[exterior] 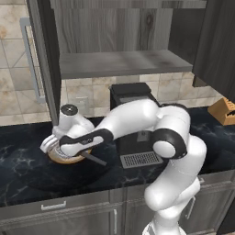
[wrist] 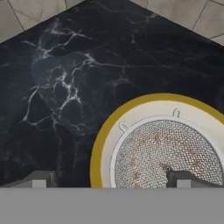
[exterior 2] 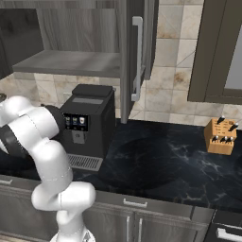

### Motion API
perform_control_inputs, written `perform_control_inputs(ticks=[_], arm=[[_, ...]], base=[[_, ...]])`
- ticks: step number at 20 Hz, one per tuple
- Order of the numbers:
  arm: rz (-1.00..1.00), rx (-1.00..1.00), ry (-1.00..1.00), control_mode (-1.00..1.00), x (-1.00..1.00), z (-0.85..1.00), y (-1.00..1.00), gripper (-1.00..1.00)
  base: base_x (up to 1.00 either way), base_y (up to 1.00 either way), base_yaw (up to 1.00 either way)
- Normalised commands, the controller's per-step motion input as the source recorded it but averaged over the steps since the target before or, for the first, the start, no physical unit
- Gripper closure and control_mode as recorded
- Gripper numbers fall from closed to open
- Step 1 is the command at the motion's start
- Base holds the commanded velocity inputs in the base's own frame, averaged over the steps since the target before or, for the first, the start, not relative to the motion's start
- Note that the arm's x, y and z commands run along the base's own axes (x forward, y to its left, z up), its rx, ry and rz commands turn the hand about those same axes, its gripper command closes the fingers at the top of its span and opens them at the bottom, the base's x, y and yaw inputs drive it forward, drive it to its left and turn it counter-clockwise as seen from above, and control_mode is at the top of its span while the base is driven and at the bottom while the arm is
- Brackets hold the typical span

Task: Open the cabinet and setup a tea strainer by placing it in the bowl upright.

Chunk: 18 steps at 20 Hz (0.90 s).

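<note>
The tea strainer (wrist: 168, 153), a round disc of sparkling silvery mesh, sits inside the bowl (wrist: 105, 144) in the lower right of the hand view, its rim ringed by the bowl's cream inside and tan-yellow edge. The bowl rests on the black marbled surface (wrist: 87, 65), which takes up the rest of that frame up to pale tiles in the top corners. The claw (wrist: 109, 179) hangs just above, its two dark tips spread wide at the bottom of the frame: one shows over the mesh at lower right, the other over bare surface at lower left, and nothing is pinched between them. In the left base view the bowl (exterior: 64, 158) peeks out tan at centre left beneath the white hand, the claw (exterior: 69, 149) pointing down at it. Behind, at mid frame, stands a black coffee machine (exterior: 131, 98). Above, the cabinet (exterior: 114, 64) stands open, its grey shelf bare, one door (exterior: 43, 59) swung out at upper left. A wooden knife block (exterior 2: 221, 136) stands at the right of the right base view.
</note>
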Motion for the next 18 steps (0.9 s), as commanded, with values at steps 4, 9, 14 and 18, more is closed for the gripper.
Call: perform_control_inputs(ticks=[4, 9, 14, 18], arm=[[0.00, 0.16, 0.04, -1.00, -0.05, 0.09, -0.33, -1.00], [-0.03, 0.10, 0.01, -1.00, -0.41, 0.36, -0.38, -1.00], [-0.03, 0.05, 0.00, -1.00, -0.54, 0.67, -0.70, -1.00], [0.00, 0.00, -0.05, -1.00, -0.69, 0.94, -0.83, -1.00]], base=[[0.00, 0.00, 0.00], [0.00, 0.00, 0.00], [0.00, 0.00, 0.00], [0.00, 0.00, 0.00]])
